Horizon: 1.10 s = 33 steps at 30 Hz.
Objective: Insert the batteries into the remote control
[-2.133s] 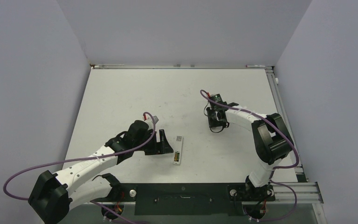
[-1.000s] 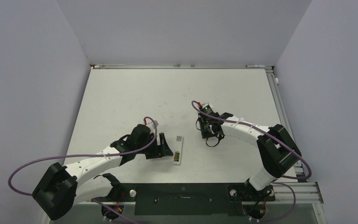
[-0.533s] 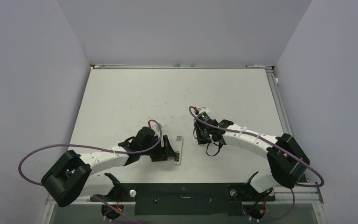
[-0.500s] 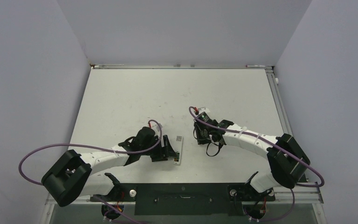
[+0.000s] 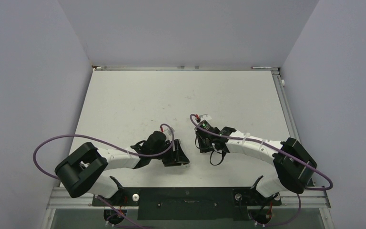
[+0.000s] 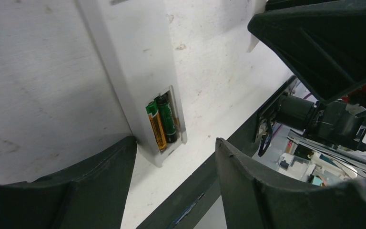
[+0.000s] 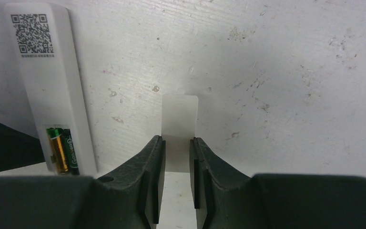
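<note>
**Two grippers at a remote by the worktop's near edge**

Plain grey walls point(image 5: 181, 28) round a scuffed white worktop point(image 5: 133, 95). Close to the middle of the near edge, left gripper point(image 6: 174, 143) spread wide astride one end of the remote control point(image 6: 128, 62), holding nothing. Just beside it, right gripper point(image 7: 177, 143) pinching a thin white plate point(image 7: 179, 119). In the remote's open bay, the batteries point(image 7: 63, 150) side by side.

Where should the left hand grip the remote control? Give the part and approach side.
Likely best: clamp the remote control by its two long edges at mid-body, coming straight down with the left hand. It lies flat, back up, slim and straight-sided; stay clear of the open bay holding the batteries at its near end.
</note>
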Available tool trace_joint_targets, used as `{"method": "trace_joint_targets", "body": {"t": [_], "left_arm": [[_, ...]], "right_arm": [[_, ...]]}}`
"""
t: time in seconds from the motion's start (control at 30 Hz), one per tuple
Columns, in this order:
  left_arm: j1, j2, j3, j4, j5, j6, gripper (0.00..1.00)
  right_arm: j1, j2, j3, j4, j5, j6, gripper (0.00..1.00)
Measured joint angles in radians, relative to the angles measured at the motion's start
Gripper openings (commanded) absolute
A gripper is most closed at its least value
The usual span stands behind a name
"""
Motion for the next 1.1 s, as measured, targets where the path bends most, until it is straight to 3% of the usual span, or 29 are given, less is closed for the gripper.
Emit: {"method": "trace_joint_targets", "body": {"t": [0.47, 1.1], "left_arm": [[-0.027, 0.023, 0.048, -0.048, -0.022, 0.013, 0.57], [-0.003, -0.437, 0.056, -0.483, -0.269, 0.148, 0.58]], "right_arm": [[0.053, -0.023, 0.001, -0.031, 0.02, 0.018, 0.09], [0.157, -0.014, 0.075, -0.042, 0.01, -0.066, 0.09]]}}
